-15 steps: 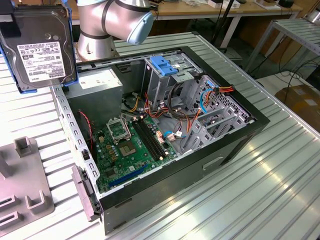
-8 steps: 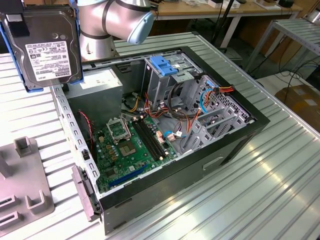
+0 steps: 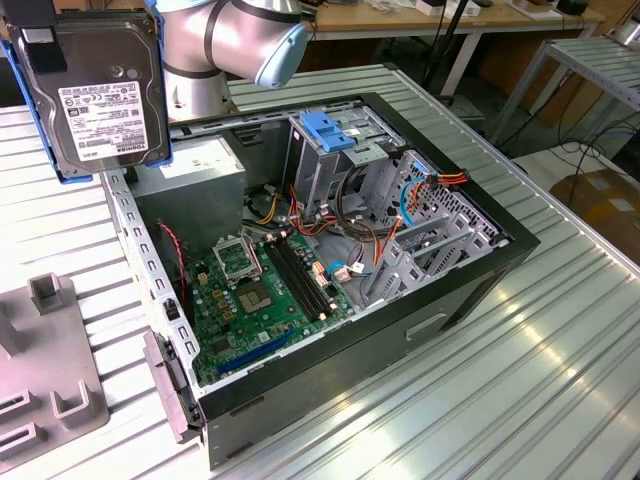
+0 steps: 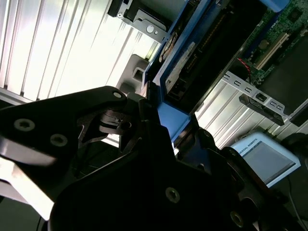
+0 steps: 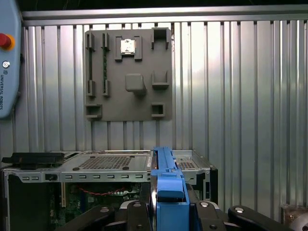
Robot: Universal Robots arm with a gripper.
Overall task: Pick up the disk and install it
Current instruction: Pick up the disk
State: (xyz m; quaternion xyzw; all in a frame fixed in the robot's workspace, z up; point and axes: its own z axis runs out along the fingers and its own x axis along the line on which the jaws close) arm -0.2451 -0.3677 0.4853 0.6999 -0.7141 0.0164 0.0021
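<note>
The disk (image 3: pixel 100 95), a grey-metal drive with a white label and blue side rails, hangs upright in the air at the exterior view's upper left, above the rear corner of the open computer case (image 3: pixel 470 290). In the first wrist view my gripper (image 5: pixel 168 214) is shut on the disk's blue rail (image 5: pixel 167 185), a black finger on either side. The second wrist view shows the disk's edge (image 4: pixel 192 53) running away from the gripper (image 4: pixel 159 120), with the motherboard behind it.
Inside the case stand a metal drive cage with a blue top (image 3: pixel 335 130), a grey power-supply box (image 3: pixel 190 170), a green motherboard (image 3: pixel 260 290) and loose cables. A grey fixture plate (image 3: pixel 50 380) lies on the ribbed metal table. A pendant (image 5: pixel 7 57) sits nearby.
</note>
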